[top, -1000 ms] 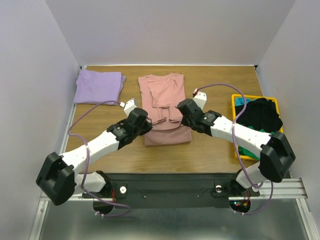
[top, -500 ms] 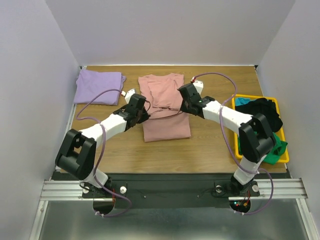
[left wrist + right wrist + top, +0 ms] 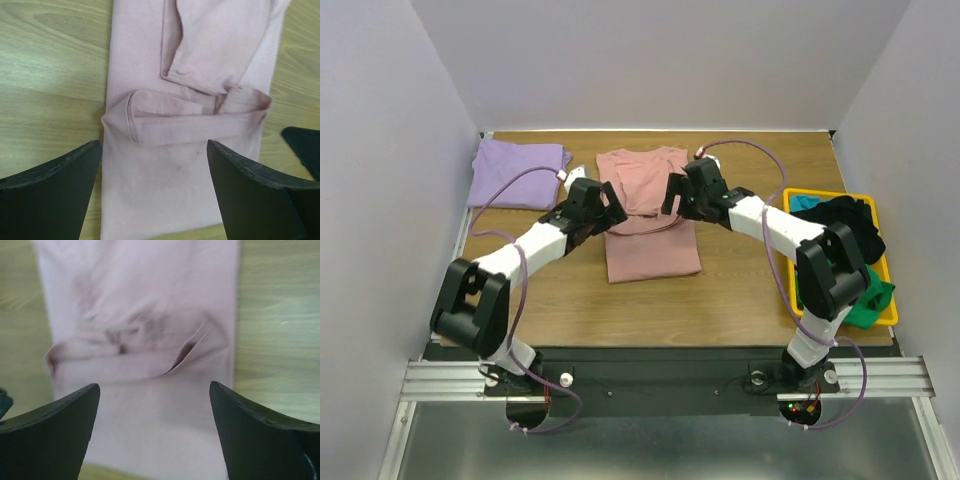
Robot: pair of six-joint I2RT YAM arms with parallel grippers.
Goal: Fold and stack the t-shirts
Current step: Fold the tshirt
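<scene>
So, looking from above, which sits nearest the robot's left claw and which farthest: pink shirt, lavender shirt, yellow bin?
1. Pink t-shirt: mid-table, directly under the left gripper.
2. Lavender t-shirt: folded, far left corner.
3. Yellow bin: across the table, right edge.

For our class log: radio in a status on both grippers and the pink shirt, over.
Both open: left gripper, right gripper, over the pink shirt. Shirt partly folded, a rolled fold across its middle. Nothing in the way.
</scene>
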